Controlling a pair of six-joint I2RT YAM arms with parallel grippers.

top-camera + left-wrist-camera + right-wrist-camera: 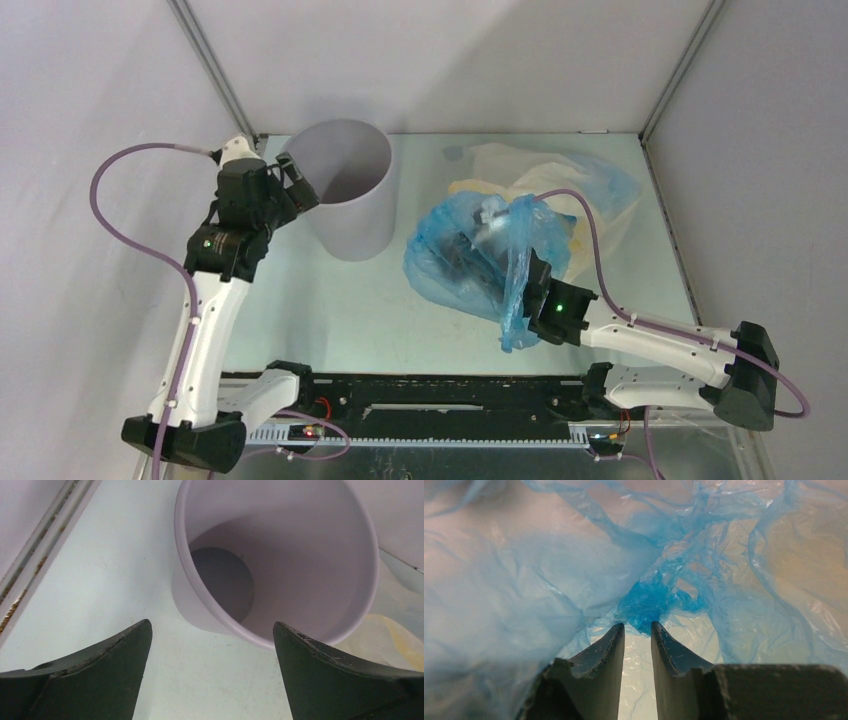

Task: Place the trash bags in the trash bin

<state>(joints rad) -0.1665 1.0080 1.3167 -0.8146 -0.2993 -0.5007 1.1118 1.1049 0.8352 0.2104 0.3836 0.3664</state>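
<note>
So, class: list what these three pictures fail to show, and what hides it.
1. Right claw: top view, blue bag drapes over it.
2. Number of pale bags: top view, crumpled together, partly behind the blue bag.
3. Trash bin, far rim: left wrist view, cut by the top edge.
4. Table: right wrist view, plastic film fills the frame.

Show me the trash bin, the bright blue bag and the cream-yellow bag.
trash bin (352, 225): top external view, on its outer near wall.
bright blue bag (455, 262): top external view, on the left side of the bunched film.
cream-yellow bag (500, 165): top external view, on its far crumpled part.
</note>
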